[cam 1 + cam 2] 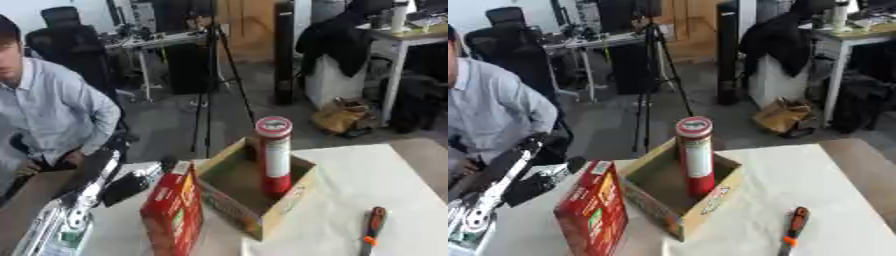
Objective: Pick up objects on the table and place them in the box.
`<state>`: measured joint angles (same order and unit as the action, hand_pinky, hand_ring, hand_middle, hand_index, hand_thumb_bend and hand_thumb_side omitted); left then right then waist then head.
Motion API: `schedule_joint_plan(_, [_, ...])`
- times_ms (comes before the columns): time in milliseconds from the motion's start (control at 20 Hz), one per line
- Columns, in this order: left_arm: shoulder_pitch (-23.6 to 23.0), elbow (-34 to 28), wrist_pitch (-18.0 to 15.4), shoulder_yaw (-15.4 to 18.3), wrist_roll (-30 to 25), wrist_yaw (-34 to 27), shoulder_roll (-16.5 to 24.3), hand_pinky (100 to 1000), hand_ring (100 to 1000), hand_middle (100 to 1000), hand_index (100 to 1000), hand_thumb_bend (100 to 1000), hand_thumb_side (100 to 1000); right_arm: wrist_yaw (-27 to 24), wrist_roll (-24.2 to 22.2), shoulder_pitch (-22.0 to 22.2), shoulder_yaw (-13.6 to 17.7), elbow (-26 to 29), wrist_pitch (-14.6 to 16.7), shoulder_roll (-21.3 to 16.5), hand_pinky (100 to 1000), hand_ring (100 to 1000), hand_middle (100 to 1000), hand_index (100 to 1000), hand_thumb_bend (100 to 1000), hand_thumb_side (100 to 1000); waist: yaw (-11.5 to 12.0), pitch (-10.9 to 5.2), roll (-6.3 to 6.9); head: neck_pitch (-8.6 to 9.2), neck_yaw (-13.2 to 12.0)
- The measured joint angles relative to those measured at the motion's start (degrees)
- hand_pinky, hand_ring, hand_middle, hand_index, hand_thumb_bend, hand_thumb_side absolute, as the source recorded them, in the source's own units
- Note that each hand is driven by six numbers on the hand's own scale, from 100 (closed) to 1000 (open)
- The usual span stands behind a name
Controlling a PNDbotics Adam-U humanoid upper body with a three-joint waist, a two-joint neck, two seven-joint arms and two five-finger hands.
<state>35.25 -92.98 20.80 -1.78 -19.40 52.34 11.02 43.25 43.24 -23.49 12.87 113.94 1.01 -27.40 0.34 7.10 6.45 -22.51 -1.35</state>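
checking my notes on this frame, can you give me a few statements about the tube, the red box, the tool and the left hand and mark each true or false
1. The red and white tube stands upright inside the cardboard box. True.
2. The red carton lies inside the cardboard box. False: it stands on the table, against the box's left side.
3. The orange and black tool lies on the table to the right of the box. True.
4. The left hand holds the tube. False: it is beside the red carton, apart from the tube.
5. The right hand is over the tool. False: it shows in neither view.
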Motion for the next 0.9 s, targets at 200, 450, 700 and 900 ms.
schedule_joint_plan(200, [0.16,-1.55,2.49,3.37,-2.06,3.20,-2.47,1000,1000,1000,1000,820,1000,0.00,-0.20,-0.18,-0.26,0.00,-0.17,0.16,896,917,912,854,100,1000,0.01,-0.02,0.28,-0.03,-0.46])
schedule_joint_plan(450, [0.37,-2.12,6.26,5.69,-2.13,7.52,-4.83,1000,1000,1000,1000,832,1000,0.00,-0.22,-0.21,-0.34,0.00,-0.19,0.57,896,917,910,851,100,1000,0.01,-0.20,0.41,-0.48,-0.75])
schedule_joint_plan(700, [0.46,-1.32,8.80,6.58,-1.64,11.93,-6.97,1000,1000,1000,1000,814,1000,0.00,-0.22,-0.73,-0.38,0.00,-0.19,1.34,896,916,909,849,100,1000,-0.44,-0.20,0.41,-0.53,-1.48])
schedule_joint_plan(900, [0.12,-1.61,9.10,6.77,-2.70,15.53,-9.33,1000,1000,1000,1000,818,1000,-0.01,-0.30,-1.22,-0.65,0.00,-0.27,2.10,896,916,908,847,100,1000,-0.74,-0.17,0.43,-0.57,-1.90])
